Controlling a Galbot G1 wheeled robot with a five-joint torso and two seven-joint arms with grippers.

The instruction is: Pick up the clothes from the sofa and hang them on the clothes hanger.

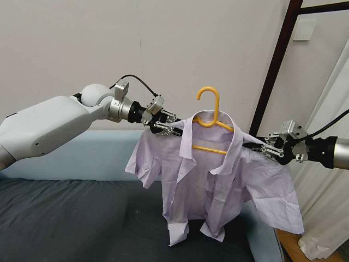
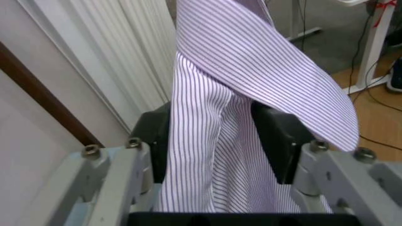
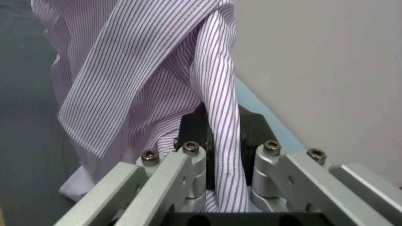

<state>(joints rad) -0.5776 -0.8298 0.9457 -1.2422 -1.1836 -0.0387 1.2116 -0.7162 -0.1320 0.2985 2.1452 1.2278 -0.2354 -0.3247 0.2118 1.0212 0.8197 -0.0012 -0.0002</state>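
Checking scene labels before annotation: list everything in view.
shirt: 1, lilac striped, draped on the hanger, held up above the sofa
hanger: 1, yellow, inside the shirt's collar, hook up
sofa: 1, dark grey seat with pale blue back, below the shirt
pole: 1, dark brown, slanting, right of the hanger
curtain: 1, white, far right
left gripper: 1, silver and black, half open around one shirt shoulder
right gripper: 1, silver and black, shut on the other shoulder

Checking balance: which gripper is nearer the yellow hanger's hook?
Left. The left gripper is half open around the shirt close beside the hook; the right gripper clamps it farther out, lower.
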